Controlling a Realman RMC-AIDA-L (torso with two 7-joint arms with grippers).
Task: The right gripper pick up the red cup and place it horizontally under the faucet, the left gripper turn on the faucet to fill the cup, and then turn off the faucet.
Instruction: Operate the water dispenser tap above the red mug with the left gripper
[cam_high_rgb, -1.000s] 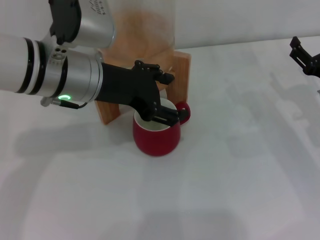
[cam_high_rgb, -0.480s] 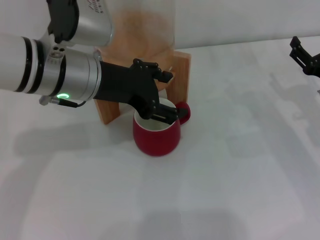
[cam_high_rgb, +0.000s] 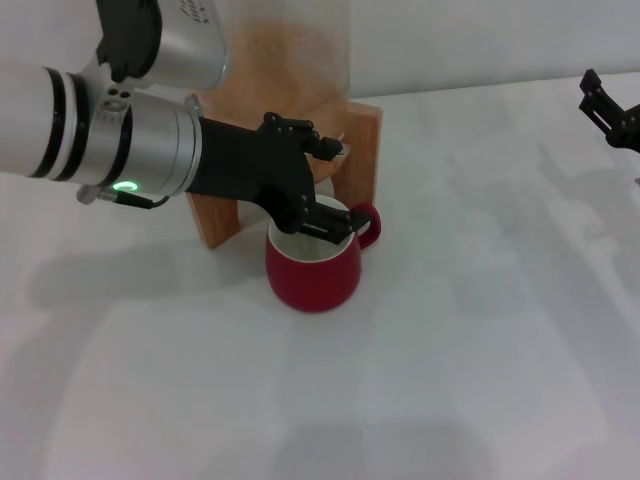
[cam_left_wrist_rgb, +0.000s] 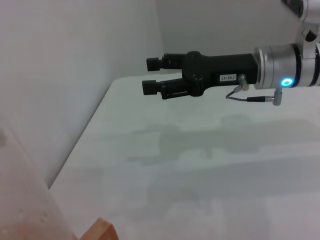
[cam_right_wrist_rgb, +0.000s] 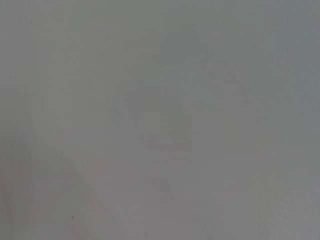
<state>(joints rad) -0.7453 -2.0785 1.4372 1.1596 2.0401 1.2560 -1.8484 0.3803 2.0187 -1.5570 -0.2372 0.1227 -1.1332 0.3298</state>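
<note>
**A:** Over the head view first: where is everything?

**B:** The red cup (cam_high_rgb: 313, 268) stands upright on the white bench (cam_high_rgb: 450, 360), a little toward nine o'clock of centre, handle at three o'clock. Just behind it, at twelve o'clock, is the wooden stand (cam_high_rgb: 362, 150) with the glass dispenser. The left tool (cam_high_rgb: 325, 190) reaches in from nine o'clock, right over the cup's mouth; its black fingers are spread, one up by the stand, the other down at the rim. The faucet is mostly hidden behind them, but they are open and do not hold the lever.

**A:** And the other arm?

**B:** The right tool (cam_high_rgb: 608, 110) sits at the edge, about two o'clock, well apart from the cup. From here its opening cannot be judged.

**A:** The left wrist view?

**B:** It shows the right tool (cam_left_wrist_rgb: 155, 75) across the bench, hanging above the surface with its fingers wide apart and nothing between them. A corner of the stand (cam_left_wrist_rgb: 100, 230) shows near.

**A:** Right wrist view?

**B:** Only blank grey; nothing to tell.

**A:** How would the cup handle?

**B:** I judge it stiff glazed ceramic, fairly heavy, slippery and breakable. The rim wall or the loop handle looks the best hold.
</note>
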